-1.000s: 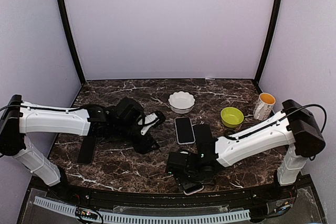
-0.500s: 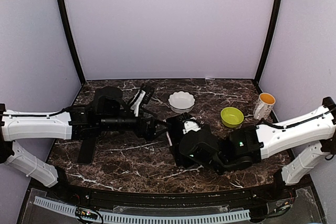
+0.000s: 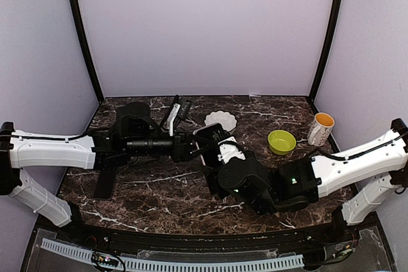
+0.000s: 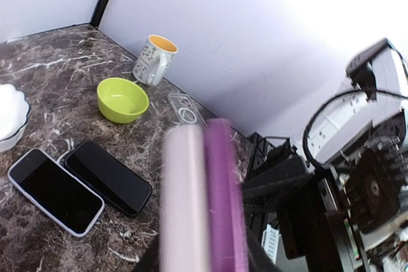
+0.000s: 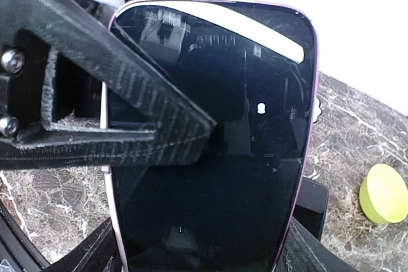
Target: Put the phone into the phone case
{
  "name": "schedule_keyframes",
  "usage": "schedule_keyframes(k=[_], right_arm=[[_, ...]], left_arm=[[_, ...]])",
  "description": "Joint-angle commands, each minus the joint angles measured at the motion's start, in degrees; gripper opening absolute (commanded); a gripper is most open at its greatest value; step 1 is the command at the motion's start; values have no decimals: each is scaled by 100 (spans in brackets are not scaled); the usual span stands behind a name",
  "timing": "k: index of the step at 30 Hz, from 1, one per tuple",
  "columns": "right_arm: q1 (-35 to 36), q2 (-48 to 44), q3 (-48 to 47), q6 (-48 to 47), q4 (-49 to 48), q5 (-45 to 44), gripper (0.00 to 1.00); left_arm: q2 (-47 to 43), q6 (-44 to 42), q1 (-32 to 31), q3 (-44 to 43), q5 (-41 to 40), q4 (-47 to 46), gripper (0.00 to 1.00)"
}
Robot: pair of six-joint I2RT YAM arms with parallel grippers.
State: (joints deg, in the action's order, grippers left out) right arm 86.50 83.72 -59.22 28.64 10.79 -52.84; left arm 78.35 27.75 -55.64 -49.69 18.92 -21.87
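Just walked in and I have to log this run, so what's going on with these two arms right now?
Both arms meet in mid-air over the middle of the table. The right hand holds a purple-edged phone, dark screen toward its camera. The left hand is closing on the same phone, one of its fingers across the screen. The phone does not look seated yet. Two other phones, a clear case, a green bowl, a white bowl and a mug sit on the table.

Purple-edged phone, dark screen, upright
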Motion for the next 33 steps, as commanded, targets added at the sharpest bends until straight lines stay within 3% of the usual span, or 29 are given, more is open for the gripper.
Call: schedule_keyframes(k=[1,4,8,9,11,15,16,19,21,24,29,33], right_arm=[[47,-215,31,-408,-638,-272,21],[43,-310,111,-546,-612,-57,32],[-167,-771,427,-985,-548,1106,92],[-322,-963,527,-1124,-441,1852,98],[-747,-1388,715,-1356,-129,3539,98],[-1491,-2044,1091,-1791,26,6157,98],[-1640,-2124,1087,-1882,34,6469,99],[-1823,-2201,1017,-2072,-125,6627,94],[-1863,-2099,938,-2142,-283,6666,86],[-1882,-1883,782,-2204,-464,6747,65],[-1940,-1723,764,-2186,-765,6918,42],[-1970,-1700,757,-2136,-1034,7103,7]], left_arm=[[-44,-57,-27,-161,322,-218,24],[-131,-255,-35,-84,400,-314,7],[-308,-1047,-35,-8,684,-110,0],[-349,-1256,-35,28,736,-73,0],[-490,-1891,-39,294,881,-30,0],[-567,-3106,-164,589,1387,16,0],[-571,-3394,-241,604,1508,60,0],[-641,-3722,-368,627,1732,85,0],[-645,-3870,-407,611,1820,101,0],[-630,-3934,-426,537,1815,196,0],[-617,-3975,-447,452,1972,277,0],[-541,-4031,-476,377,2063,368,0]])
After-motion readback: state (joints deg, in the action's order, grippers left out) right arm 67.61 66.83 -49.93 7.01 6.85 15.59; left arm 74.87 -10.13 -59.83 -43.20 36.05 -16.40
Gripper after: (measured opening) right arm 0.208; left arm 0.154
